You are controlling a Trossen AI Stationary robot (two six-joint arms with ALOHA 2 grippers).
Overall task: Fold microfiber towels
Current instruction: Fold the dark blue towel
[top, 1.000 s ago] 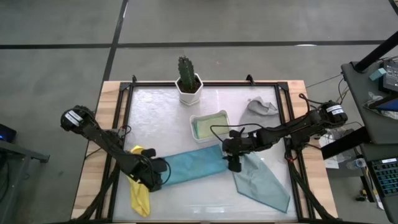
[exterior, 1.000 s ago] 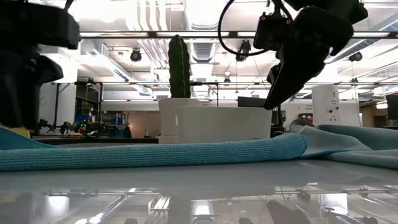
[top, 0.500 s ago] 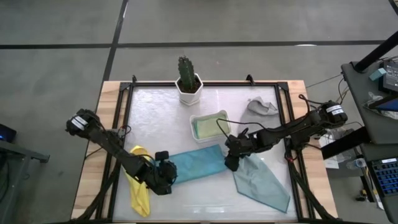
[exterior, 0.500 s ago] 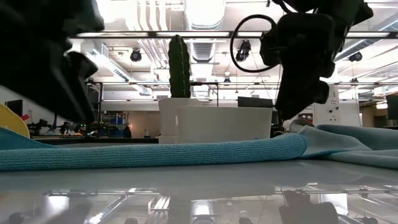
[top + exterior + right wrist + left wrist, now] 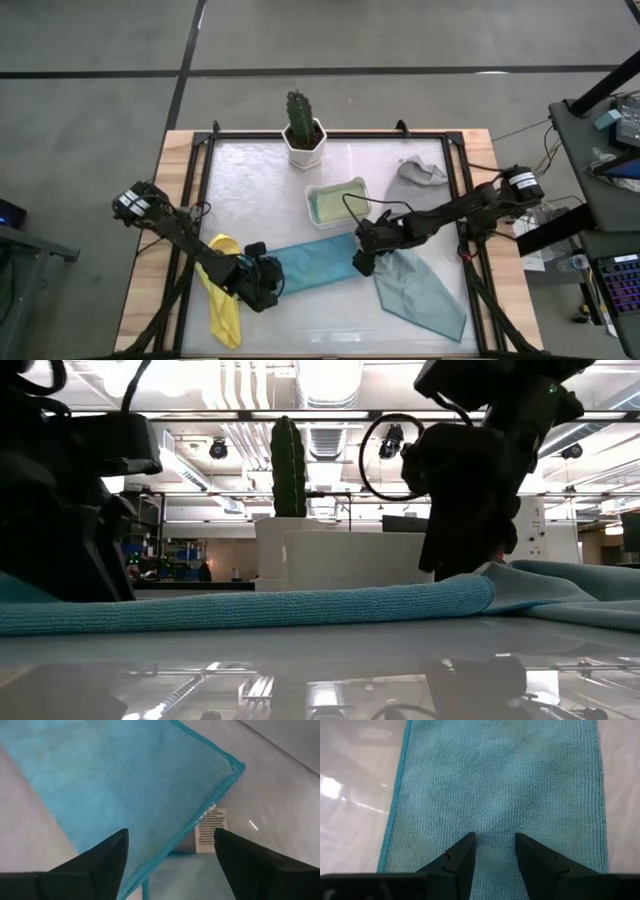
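Bright overhead light; glare on glossy table (image 5: 250, 170); low view arms silhouetted.

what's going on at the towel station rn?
Both arms are working the bright blue towel, folded into a strip mid-table. The left claw sits low over one end with a narrow gap; the right claw stands wide open over the other end, gripping nothing. The pale teal towel, yellow towel and grey towel lie aside.

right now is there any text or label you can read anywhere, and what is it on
No readable text in any view.
Care tag on the blue towel: printed lines, too blurred to read.
White panel in the room behind the table: small marks, too small to read.
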